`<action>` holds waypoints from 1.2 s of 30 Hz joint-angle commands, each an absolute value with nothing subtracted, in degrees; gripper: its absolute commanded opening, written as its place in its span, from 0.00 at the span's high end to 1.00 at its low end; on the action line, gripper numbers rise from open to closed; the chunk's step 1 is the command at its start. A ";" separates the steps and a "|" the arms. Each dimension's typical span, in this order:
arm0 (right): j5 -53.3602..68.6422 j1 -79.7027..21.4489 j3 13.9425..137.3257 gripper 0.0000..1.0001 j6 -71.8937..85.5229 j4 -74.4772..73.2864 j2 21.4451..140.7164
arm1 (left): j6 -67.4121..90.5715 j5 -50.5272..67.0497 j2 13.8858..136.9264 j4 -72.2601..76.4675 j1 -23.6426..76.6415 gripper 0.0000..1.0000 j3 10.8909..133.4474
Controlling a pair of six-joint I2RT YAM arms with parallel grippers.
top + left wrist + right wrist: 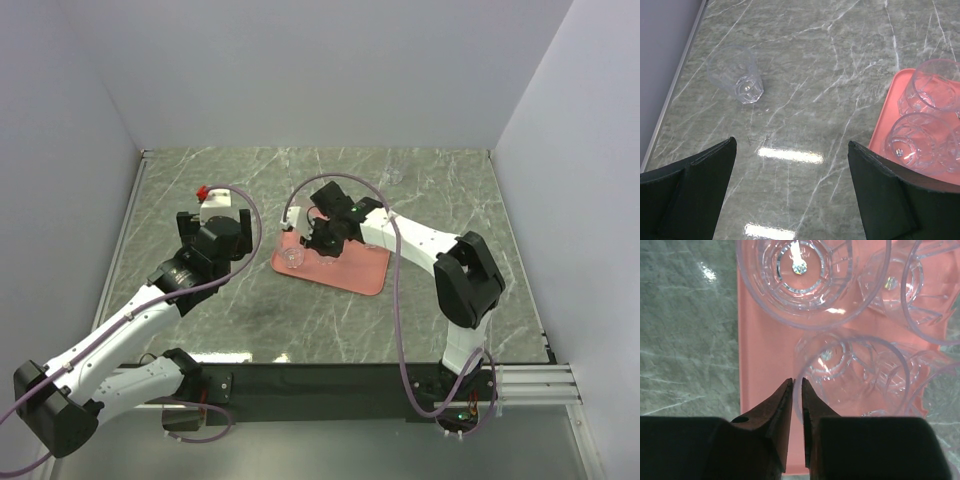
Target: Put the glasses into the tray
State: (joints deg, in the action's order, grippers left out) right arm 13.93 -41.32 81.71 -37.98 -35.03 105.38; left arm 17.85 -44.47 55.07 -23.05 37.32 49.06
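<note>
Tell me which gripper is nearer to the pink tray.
Right. The right gripper hangs over the tray, just above the glasses on it. The left gripper is off the tray's left edge, above the table.

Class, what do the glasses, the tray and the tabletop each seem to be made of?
Glasses: clear glass or hard plastic, glossy; see-through faceted walls with bright glints. Tray: probably plastic, smooth low-sheen salmon-pink, moulded rim. Tabletop: polished grey-green marble or marble-look laminate; white veins, mirrored lights.
</note>
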 commanded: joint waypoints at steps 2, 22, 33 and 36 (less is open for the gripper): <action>13.45 -42.63 84.11 0.73 -36.74 -34.19 104.15 | 18.28 -45.62 53.70 -20.92 37.09 0.01 48.96; 16.17 -40.17 78.85 0.64 -40.78 -41.48 86.58 | 18.54 -42.63 53.00 -19.25 35.51 0.01 48.08; 29.00 -21.46 66.29 0.58 -36.04 -36.13 70.15 | 20.74 -35.78 53.96 -17.84 28.58 0.01 47.81; 30.23 -18.02 60.85 0.54 -34.46 -33.32 65.06 | 22.06 -32.00 53.79 -17.41 24.63 0.01 47.90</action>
